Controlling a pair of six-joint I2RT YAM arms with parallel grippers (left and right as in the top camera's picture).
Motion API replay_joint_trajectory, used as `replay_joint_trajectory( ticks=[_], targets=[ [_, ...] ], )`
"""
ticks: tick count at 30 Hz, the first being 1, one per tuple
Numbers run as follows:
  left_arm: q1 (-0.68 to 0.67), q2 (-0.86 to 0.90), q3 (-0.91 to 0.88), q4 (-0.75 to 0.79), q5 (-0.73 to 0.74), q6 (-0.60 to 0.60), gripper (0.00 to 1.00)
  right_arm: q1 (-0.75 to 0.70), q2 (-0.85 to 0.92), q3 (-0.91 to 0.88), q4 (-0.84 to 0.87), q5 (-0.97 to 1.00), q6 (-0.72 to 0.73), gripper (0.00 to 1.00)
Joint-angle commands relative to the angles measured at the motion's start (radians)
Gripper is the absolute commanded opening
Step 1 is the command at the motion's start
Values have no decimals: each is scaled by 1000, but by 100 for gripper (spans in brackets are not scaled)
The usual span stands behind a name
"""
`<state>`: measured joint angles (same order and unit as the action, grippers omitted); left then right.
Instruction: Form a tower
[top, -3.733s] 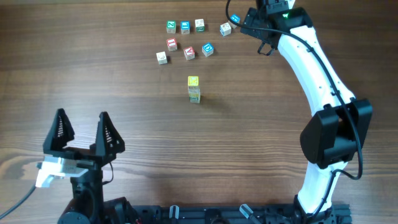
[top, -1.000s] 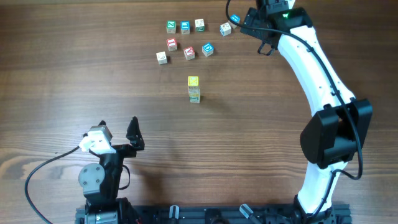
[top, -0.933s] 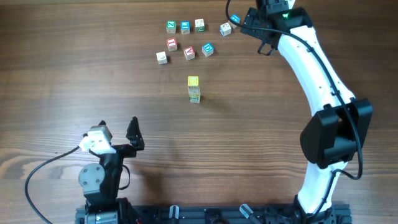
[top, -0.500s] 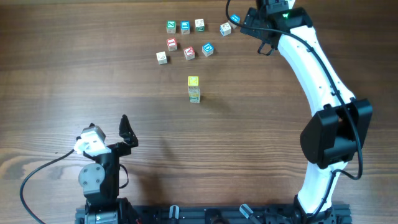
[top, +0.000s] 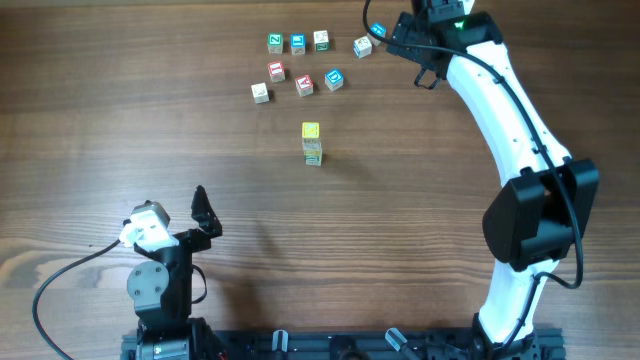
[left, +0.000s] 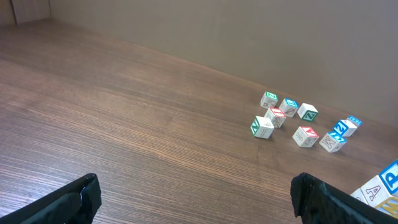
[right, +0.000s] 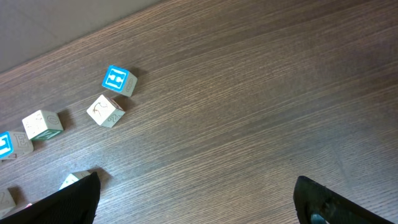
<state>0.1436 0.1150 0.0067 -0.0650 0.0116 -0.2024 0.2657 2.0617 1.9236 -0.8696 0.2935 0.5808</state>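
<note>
The tower (top: 311, 143) stands mid-table: a yellow cube on a white cube with green marks. Its top (left: 380, 186) shows at the lower right edge of the left wrist view. Several loose letter cubes (top: 304, 85) lie beyond it, also seen in the left wrist view (left: 305, 135). My left gripper (top: 175, 202) (left: 196, 186) is open and empty near the front left, far short of the tower. My right gripper (top: 415, 55) (right: 196, 186) hangs open and empty at the far right, beside a blue cube (right: 119, 79) and a white cube (right: 106, 111).
The right arm (top: 500, 110) arcs from its base at the front right to the far edge. The left arm's base (top: 155, 290) and cable sit at the front left. Bare wood lies between the tower and both grippers.
Since a second ago my left gripper has shifted slightly left and away from the front edge; it has held still for the last half second. The right arm and all the cubes are unchanged.
</note>
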Motion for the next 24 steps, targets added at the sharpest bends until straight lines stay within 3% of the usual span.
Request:
replay_joint_trajectory(
  ticks=[1, 6, 24],
  targets=[
    [-4, 0, 0, -8, -13, 16, 100, 5, 13, -2, 2, 18, -4, 100],
    [-4, -111, 0, -4, -13, 16, 100, 5, 13, -2, 2, 18, -4, 100],
    [-4, -109, 0, -8, -13, 16, 100, 5, 13, -2, 2, 18, -4, 100]
  ],
)
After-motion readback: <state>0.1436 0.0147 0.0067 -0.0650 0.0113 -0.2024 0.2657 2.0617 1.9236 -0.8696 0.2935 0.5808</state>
